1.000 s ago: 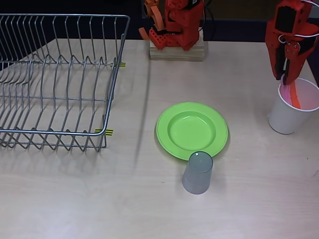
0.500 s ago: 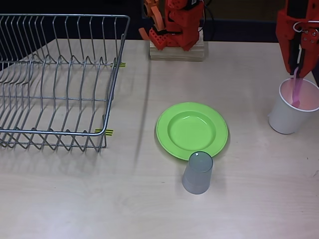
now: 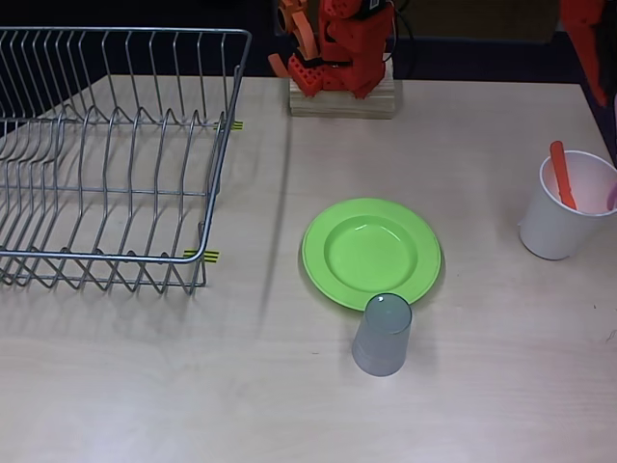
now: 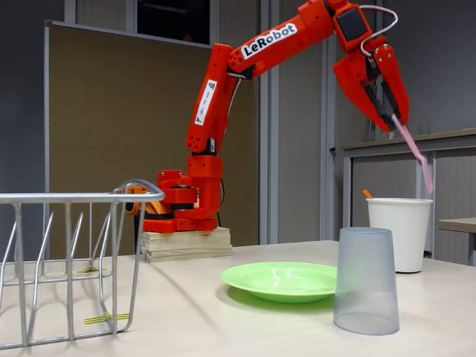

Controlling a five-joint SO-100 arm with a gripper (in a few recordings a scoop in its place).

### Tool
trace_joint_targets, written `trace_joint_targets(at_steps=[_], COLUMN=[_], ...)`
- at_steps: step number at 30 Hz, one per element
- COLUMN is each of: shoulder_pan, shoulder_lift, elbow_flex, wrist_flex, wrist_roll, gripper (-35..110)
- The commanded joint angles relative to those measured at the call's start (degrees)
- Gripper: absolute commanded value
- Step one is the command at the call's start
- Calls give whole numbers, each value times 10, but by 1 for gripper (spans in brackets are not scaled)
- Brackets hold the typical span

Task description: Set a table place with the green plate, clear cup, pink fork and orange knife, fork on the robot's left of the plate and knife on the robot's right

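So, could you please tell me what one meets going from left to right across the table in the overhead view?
Wire dish rack → green plate → white paper cup holding the orange knife.

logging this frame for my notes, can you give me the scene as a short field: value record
gripper: raised above the white paper cup, shut on the pink fork
pink fork: hangs clear above the cup's rim, in the fixed view
orange knife: stands in the white paper cup
green plate: flat on the table, nothing on it
clear cup: upside down beside the plate's near edge
wire dish rack: at left in the overhead view
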Motion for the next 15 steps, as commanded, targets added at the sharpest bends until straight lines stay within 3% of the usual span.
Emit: trace_joint_targets(at_steps=[1,6,15], shoulder_pan=[25,91,157], shoulder_lift=[47,57,18], elbow_flex=[-22,24,180], wrist_flex=[6,-18,-81], wrist_roll=[-22,-111,-56], gripper=[0,0,0])
